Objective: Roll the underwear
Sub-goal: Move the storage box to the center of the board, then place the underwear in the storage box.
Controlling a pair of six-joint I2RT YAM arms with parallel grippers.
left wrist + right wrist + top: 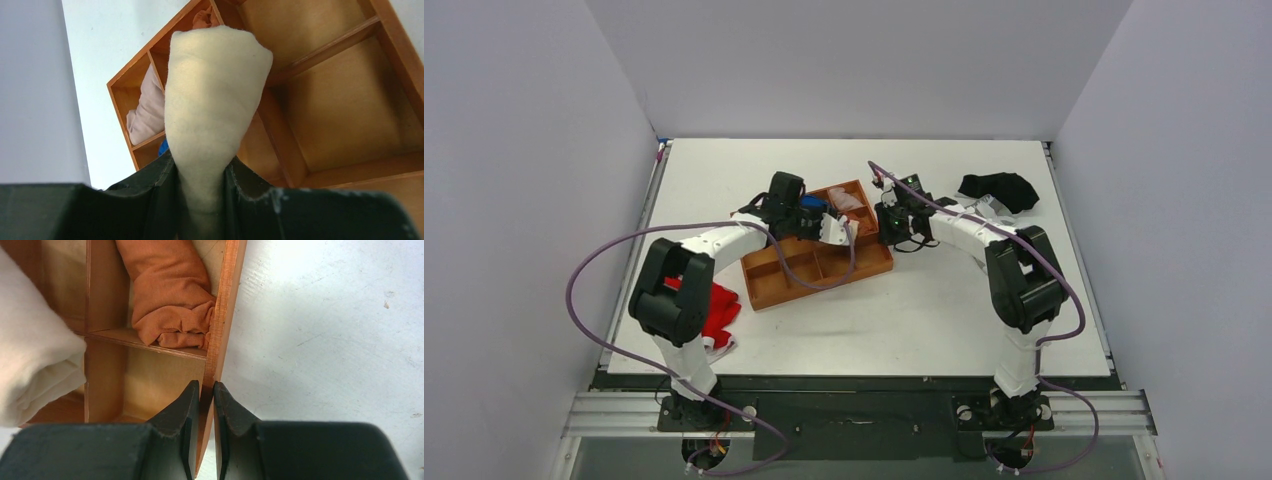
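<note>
The underwear [215, 90] is a cream roll pinched upright between my left gripper's [202, 200] jaws, above the compartments of a wooden divider box [340, 100]. In the top view my left gripper [832, 230] holds the underwear [838, 232] over the box's middle. My right gripper [206, 390] is shut on the box's thin right wall [225, 315], one jaw inside and one outside. The underwear also shows at the left edge of the right wrist view [35, 365]. In the top view my right gripper [888, 226] is at the box's right side.
The box [769, 290] holds a pinkish roll [147, 110], a blue item [163, 147] and an orange-brown roll [170, 295]. A red garment [714, 312] lies at the front left by the left arm. A dark garment [1002, 190] lies at the back right.
</note>
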